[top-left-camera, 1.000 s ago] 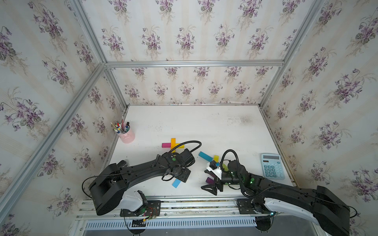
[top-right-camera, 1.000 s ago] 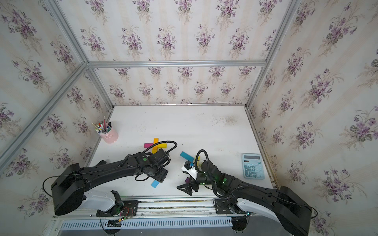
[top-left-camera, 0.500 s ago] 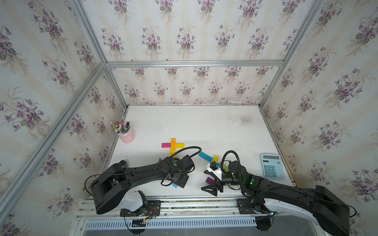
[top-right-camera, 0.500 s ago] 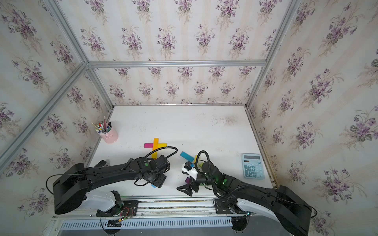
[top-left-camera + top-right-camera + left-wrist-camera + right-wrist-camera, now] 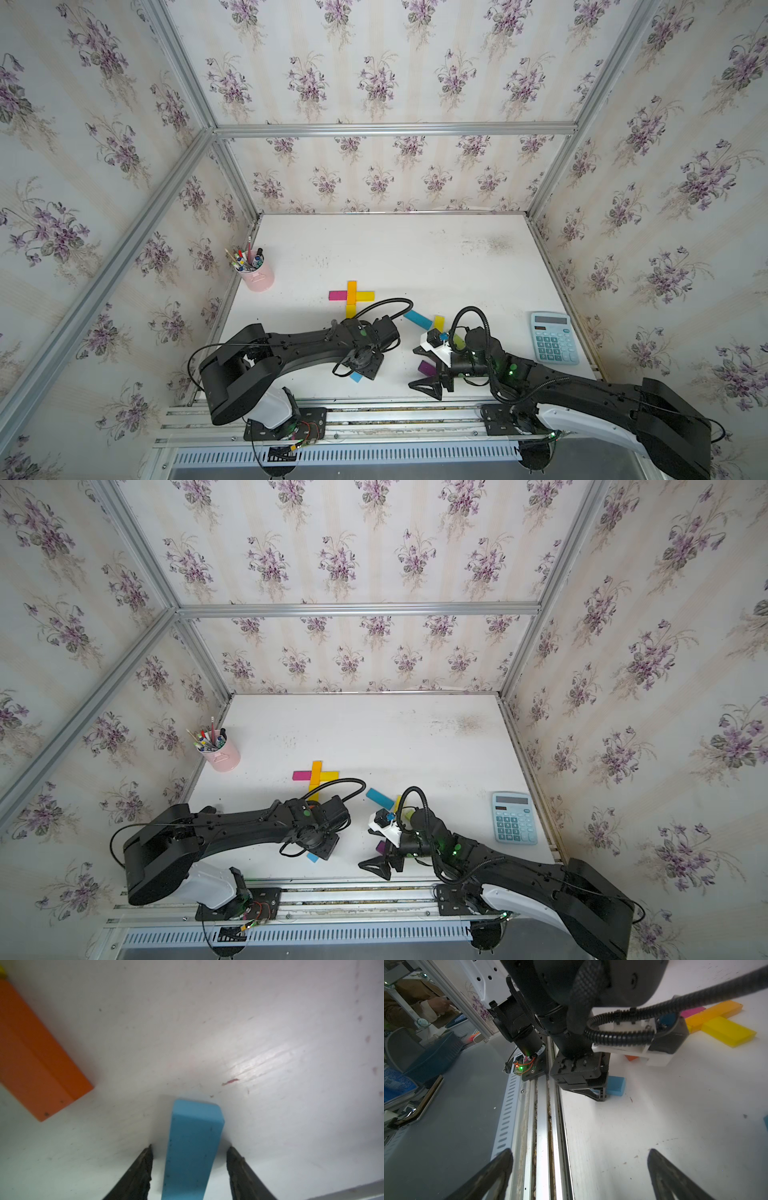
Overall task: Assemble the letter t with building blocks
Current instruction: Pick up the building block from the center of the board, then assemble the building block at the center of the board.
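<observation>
Flowered wallpaper all round, white table [image 5: 415, 257] below, and the action is at the near edge. In both top views the left arm [image 5: 307, 345] covers its own jaws; only a corner of the blue block [image 5: 356, 377] pokes out beneath the wrist. The left wrist view settles it: the left gripper [image 5: 189, 1146] straddles that blue block, fingers [image 5: 139, 1172] either side with a sliver of table on each flank, so it is parted and not pinching. That view also catches an orange block [image 5: 37, 1059] lying flat nearby, hidden from above by the arm.

The letter t [image 5: 352, 301] sits mid-table, beyond the left arm. It has an orange stem [image 5: 352, 291], a pink piece [image 5: 337, 295] to the left, a yellow piece [image 5: 365, 296] to the right, and a short yellow one [image 5: 351, 311] continuing the stem toward the robot.

Over to the right gripper [image 5: 579, 1150]: jaws spread wide, nothing between them in its wrist view, poised over the table's near edge. From above, a purple block [image 5: 427, 368] lies close under it; whether they touch, I can't tell. Loose blocks [image 5: 417, 320] in teal, yellow and lime cluster just behind. Pink cup [image 5: 258, 276] far left, calculator [image 5: 555, 338] far right.
</observation>
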Robot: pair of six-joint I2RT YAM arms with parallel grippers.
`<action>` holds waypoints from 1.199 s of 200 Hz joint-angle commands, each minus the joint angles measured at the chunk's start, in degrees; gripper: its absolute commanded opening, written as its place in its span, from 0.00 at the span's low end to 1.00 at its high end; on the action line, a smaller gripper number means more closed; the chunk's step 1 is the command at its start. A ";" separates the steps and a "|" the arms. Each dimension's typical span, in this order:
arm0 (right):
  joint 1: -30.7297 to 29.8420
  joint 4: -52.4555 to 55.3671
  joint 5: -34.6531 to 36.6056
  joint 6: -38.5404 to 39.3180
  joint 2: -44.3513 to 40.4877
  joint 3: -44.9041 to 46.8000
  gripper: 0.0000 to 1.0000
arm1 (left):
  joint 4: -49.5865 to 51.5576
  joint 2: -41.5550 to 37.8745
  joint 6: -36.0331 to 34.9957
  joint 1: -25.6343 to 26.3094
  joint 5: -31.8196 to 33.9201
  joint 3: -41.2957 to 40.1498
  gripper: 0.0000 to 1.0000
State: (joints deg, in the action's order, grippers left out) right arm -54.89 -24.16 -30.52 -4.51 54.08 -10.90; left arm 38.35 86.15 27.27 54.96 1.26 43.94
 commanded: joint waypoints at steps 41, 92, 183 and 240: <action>0.04 -1.41 -0.96 0.47 0.76 -0.22 1.00 | 1.09 0.64 1.57 -0.19 2.26 -0.96 0.28; -0.02 -0.69 -0.04 0.75 -0.47 -0.18 1.00 | 4.73 -3.29 0.08 -0.20 1.60 1.29 0.26; 5.10 2.53 -1.72 -2.47 4.86 -5.59 1.00 | 13.23 -6.85 -22.75 -9.86 -3.36 19.75 0.24; 14.07 8.46 -1.88 -1.89 5.41 -11.84 1.00 | 9.57 -0.12 -43.61 -11.39 -6.99 22.41 0.23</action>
State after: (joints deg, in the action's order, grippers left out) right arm -41.30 -18.31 -31.99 -7.53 58.89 -20.67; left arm 49.43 85.10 -3.60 43.75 -3.22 67.24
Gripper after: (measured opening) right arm 0.998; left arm 0.309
